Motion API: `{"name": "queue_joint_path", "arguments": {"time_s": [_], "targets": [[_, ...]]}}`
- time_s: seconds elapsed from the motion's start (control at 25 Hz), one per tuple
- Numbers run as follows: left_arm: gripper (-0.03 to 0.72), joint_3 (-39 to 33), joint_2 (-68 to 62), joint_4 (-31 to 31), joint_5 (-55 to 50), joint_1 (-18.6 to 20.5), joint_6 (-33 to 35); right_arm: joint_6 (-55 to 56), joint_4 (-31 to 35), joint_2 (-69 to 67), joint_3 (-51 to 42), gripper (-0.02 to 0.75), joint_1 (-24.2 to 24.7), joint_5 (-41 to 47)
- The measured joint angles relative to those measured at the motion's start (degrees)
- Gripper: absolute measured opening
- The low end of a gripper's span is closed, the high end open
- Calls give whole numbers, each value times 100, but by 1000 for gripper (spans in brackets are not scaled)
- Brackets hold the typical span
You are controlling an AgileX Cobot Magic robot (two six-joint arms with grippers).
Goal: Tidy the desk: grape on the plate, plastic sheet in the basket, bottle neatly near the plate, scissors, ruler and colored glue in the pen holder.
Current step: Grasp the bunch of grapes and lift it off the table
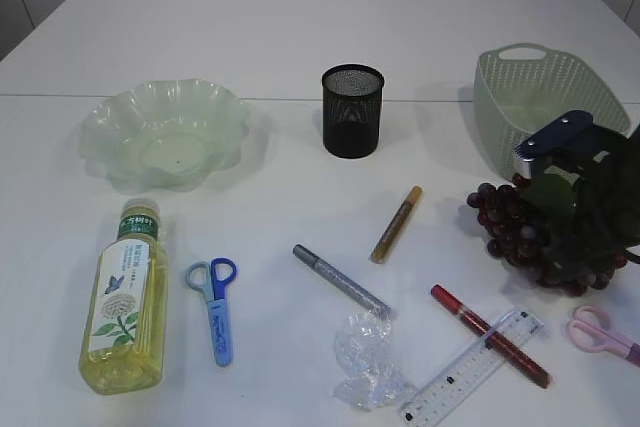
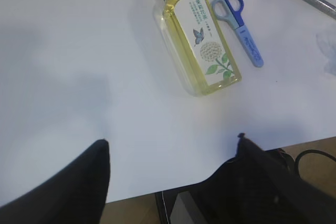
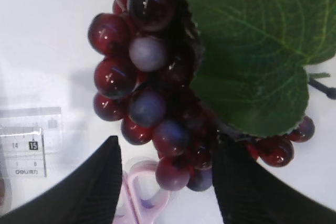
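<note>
The right pincer (image 3: 165,182) hangs directly over the grape bunch (image 1: 540,242) near the right edge of the bench (image 1: 300,27), jaws spread to either side of the lower berries, nothing gripped. The left pincer (image 2: 173,182) stands open above the front-left corner, clear of everything. The bottle (image 1: 125,297) lies flat near that corner, in front of the plate (image 1: 165,132). The basket (image 1: 545,97) sits behind the grapes. The plastic sheet (image 1: 368,357) lies at the front edge, beside 1 ruler (image 1: 470,367).
</note>
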State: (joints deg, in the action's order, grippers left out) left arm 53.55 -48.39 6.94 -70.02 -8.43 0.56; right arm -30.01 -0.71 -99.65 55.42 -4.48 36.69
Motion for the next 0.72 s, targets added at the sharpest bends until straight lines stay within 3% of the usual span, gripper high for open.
{"name": "queue_joint_path", "arguments": {"time_s": [0.72], "targets": [[540,0,0,0,-132,0,-2,-15,-142,-407,45,438,0,-437]]}}
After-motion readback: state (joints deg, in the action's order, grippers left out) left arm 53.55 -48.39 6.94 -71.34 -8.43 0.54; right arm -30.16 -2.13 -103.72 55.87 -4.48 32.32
